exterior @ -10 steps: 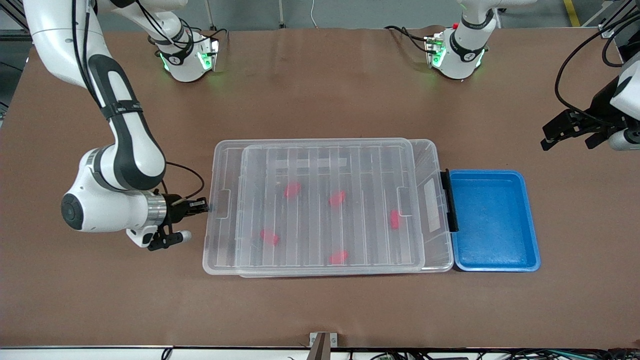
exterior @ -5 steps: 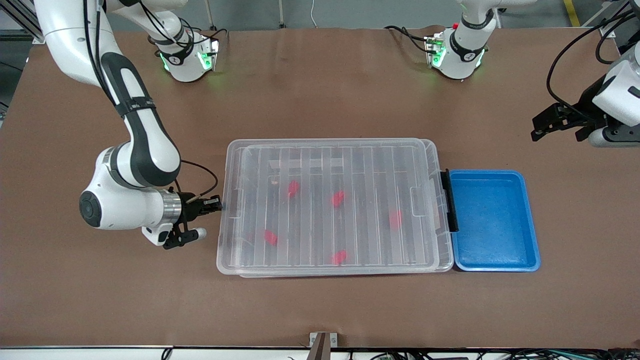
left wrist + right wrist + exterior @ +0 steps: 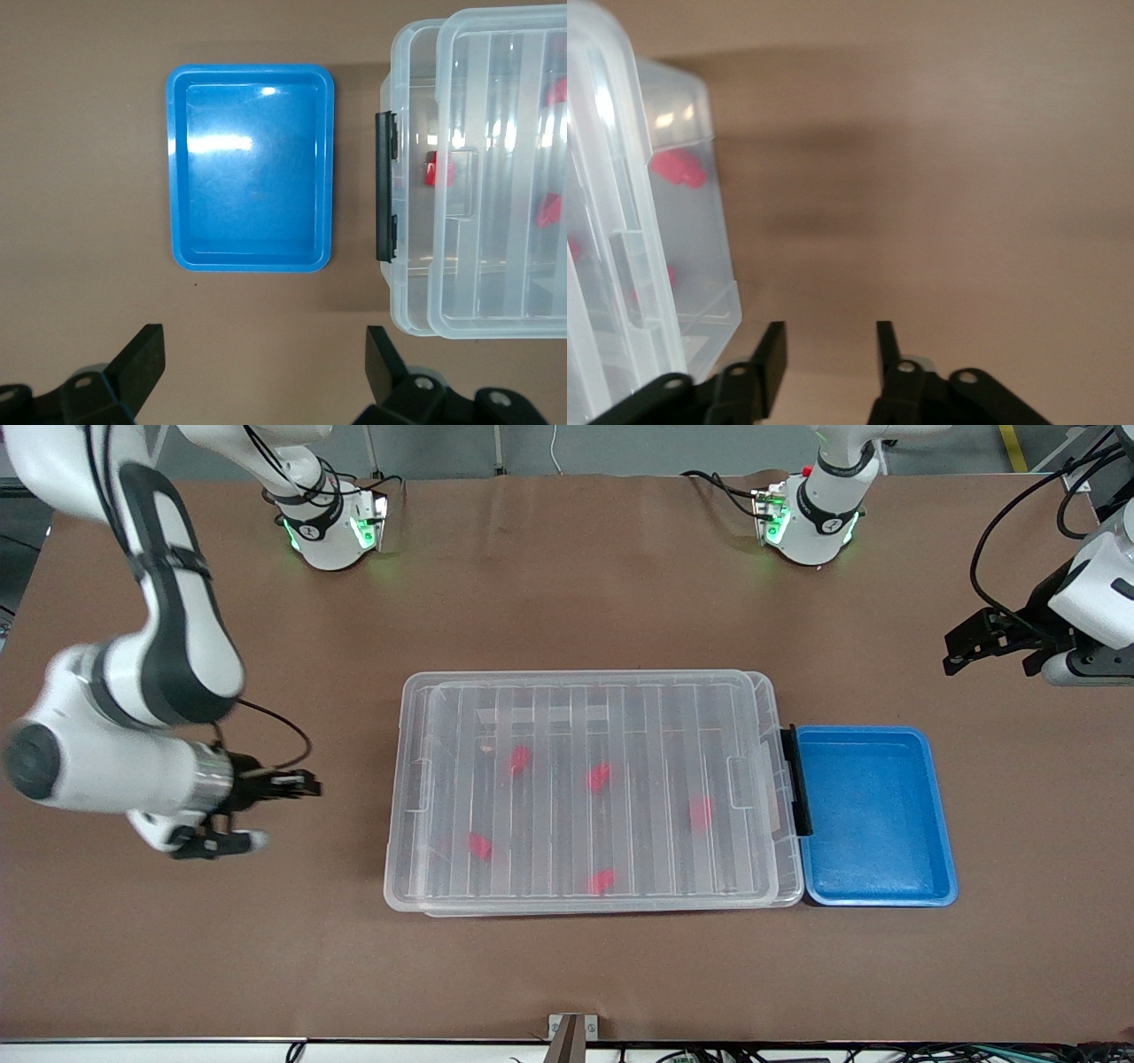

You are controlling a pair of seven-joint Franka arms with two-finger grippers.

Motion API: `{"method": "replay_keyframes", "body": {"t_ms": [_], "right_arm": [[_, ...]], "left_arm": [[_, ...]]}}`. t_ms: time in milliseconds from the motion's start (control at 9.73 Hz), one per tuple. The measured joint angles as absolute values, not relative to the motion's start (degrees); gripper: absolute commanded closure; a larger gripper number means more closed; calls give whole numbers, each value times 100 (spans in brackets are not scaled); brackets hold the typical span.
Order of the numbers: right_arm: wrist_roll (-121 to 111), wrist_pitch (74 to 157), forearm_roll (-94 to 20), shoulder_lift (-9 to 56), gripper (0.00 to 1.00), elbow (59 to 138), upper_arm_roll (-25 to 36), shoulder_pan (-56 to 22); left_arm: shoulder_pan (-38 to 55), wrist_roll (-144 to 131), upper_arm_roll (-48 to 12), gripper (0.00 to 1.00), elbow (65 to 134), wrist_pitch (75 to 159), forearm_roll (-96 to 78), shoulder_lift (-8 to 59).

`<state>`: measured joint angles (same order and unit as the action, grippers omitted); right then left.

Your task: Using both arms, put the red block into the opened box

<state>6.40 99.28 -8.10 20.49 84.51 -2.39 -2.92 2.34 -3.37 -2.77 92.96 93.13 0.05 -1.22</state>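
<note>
Worktop (image 3: 567, 974) space around the box (image 3: 396, 779) is what the step in hand appears to call for. The ribbed lid (image 3: 567, 700) is seen lying over nearly the whole box, with five red pieces beneath it, among them the red block (image 3: 520, 758). The loading is therefore judged finished.

The right claw (image 3: 301, 786) is rising over bare worktop, off the box's short end toward the right arm's end of the table. It is parted to a narrow gap and nothing is gripped. It is best drawn straight away from that end, so the lid is not nudged.

The left claw (image 3: 961, 657) is spread wide and empty, over the worktop toward the left arm's end, well apart from the blue tray (image 3: 877, 732). That arm is judged to be waiting.

Whether the black clip (image 3: 793, 779) is latched cannot be told. The blocks are blurred by the ribbing, so their stubs cannot be made out. The right arm's upper part is cut off by the frame.
</note>
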Motion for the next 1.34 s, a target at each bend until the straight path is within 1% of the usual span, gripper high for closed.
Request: {"method": "replay_keyframes", "body": {"t_ms": [206,308,514,617,822,1336], "right_arm": [[1071,9601,-209,1243,0,8470,-178,-139],[1078,9277,-82,918,0,8470,-49,-7],[686,8556,-69,295,0,8486,290,143],[379,8407,-66,99,0,8518,449,155],[246,8430,-49,41,0,8510,665,188],[243,8405,-30,62,0,8423,668,242]], "left_arm": [[233,-337,-277,0,9287,9313,25,-122],[232,-338,-278,0,9278,9313,25,-122],[232,-340,-280,0,9264,9313,25,-121],[232,-341,-281,0,9261,9313,25,-121],[231,-343,-281,0,9257,9313,25,-121],[232,-344,-282,0,9253,9313,25,-121]]}}
